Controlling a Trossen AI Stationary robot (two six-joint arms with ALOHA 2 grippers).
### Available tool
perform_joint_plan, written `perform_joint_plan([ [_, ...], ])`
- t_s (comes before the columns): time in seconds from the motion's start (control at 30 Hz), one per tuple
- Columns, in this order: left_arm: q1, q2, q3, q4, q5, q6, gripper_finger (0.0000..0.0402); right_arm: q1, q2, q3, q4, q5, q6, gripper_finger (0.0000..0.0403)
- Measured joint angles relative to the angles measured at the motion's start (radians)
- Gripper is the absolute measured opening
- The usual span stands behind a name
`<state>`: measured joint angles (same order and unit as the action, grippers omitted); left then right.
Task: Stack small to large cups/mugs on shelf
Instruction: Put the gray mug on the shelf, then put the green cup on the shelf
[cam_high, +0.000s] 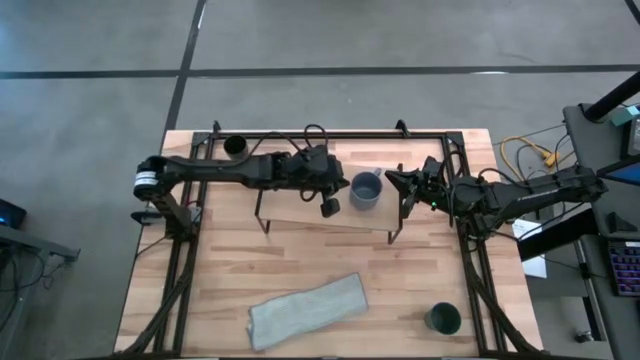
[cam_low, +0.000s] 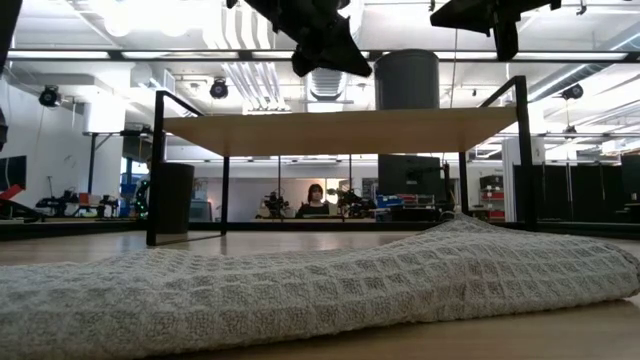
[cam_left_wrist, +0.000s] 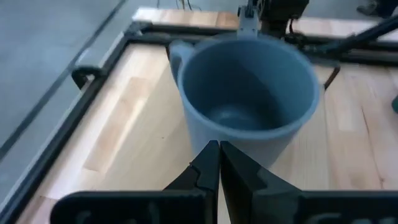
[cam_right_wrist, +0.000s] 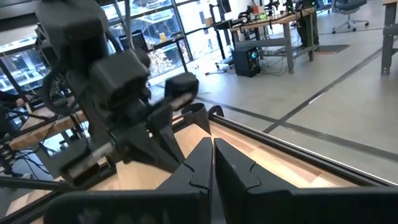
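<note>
A grey-blue mug (cam_high: 366, 191) stands upright on the light-wood shelf (cam_high: 300, 215); it also shows in the low view (cam_low: 405, 78) and the left wrist view (cam_left_wrist: 249, 93). My left gripper (cam_high: 342, 186) is shut, just left of the mug's wall above the shelf, with a small gap in the low view (cam_low: 352, 68). My right gripper (cam_high: 392, 179) is shut and empty, just right of the mug and higher up (cam_low: 503, 40). A black cup (cam_high: 235, 146) stands on the table at the far left. A dark teal cup (cam_high: 443, 318) stands at the near right.
A grey waffle-weave cloth (cam_high: 305, 310) lies on the table near the front edge and fills the low view's foreground (cam_low: 320, 290). Black frame rails (cam_high: 330, 135) run along the table's far edge and sides. A person (cam_low: 316, 198) sits in the room behind.
</note>
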<state>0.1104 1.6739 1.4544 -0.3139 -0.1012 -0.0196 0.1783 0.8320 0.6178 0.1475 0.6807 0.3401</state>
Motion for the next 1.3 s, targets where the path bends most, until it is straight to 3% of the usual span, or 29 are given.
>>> perform_joint_plan([
  [0.33, 0.000, 0.074, 0.001, 0.087, 0.064, -0.001, 0.0000, 0.000, 0.001, 0.000, 0.007, 0.000, 0.000, 0.0009],
  [0.57, 0.000, 0.060, 0.001, 0.041, 0.064, 0.000, 0.0000, 0.000, 0.000, 0.000, 0.007, 0.000, -0.004, 0.0009],
  [0.9, 0.005, -0.108, 0.013, -0.236, -0.014, -0.001, 0.0000, 0.016, -0.068, -0.001, 0.001, -0.025, -0.005, 0.0008],
  [1.17, 0.008, -0.261, 0.013, -0.303, -0.055, -0.001, 0.0000, 0.043, -0.158, 0.001, -0.015, -0.186, -0.051, 0.0015],
  [1.3, 0.008, -0.305, 0.013, -0.323, -0.107, -0.002, 0.0000, 0.050, -0.178, 0.047, -0.050, -0.193, -0.145, 0.0040],
])
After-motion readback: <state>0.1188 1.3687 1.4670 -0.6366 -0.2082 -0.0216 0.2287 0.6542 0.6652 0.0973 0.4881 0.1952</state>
